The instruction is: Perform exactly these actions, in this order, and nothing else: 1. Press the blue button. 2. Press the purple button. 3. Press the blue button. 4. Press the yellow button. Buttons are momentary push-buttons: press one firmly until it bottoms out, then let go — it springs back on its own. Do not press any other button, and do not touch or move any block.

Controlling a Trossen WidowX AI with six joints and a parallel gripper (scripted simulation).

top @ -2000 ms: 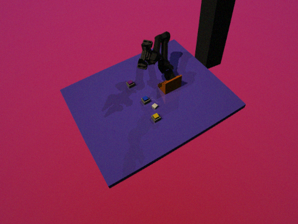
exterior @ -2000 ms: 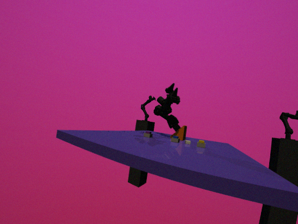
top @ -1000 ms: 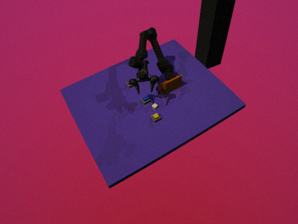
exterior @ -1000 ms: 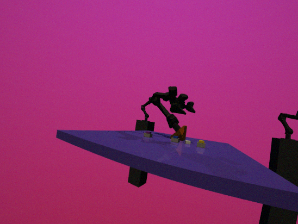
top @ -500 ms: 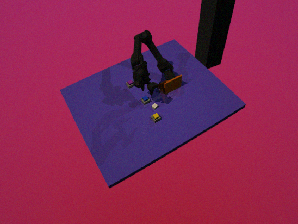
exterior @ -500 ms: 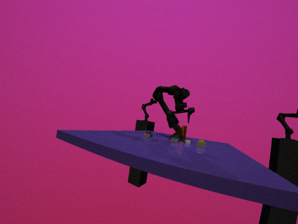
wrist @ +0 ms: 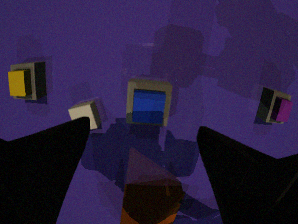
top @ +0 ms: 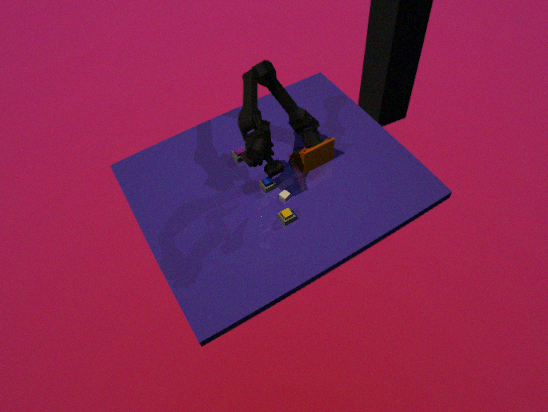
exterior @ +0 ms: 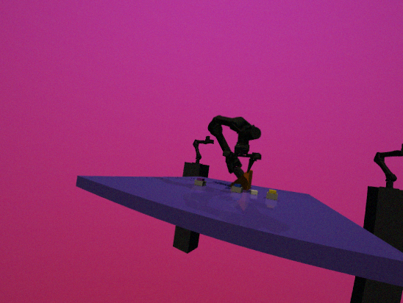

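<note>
ok so I've got the tool (top: 273,169) (exterior: 247,172) (wrist: 145,128) hanging above the blue button (top: 267,182) (exterior: 237,186) (wrist: 149,106), jaws wide apart with nothing in them, and I reckon this is step one, the first blue press. The button sits on the table (top: 325,225) (exterior: 220,213) (wrist: 90,30) between the purple button (top: 239,151) (exterior: 200,180) (wrist: 283,109) and the little white block (top: 284,195) (exterior: 254,192) (wrist: 84,114), yellow button (top: 286,214) (exterior: 272,192) (wrist: 18,83) past that. Next I'd close up, centre over blue and push straight down, keeping off the block, then let it spring back
</note>
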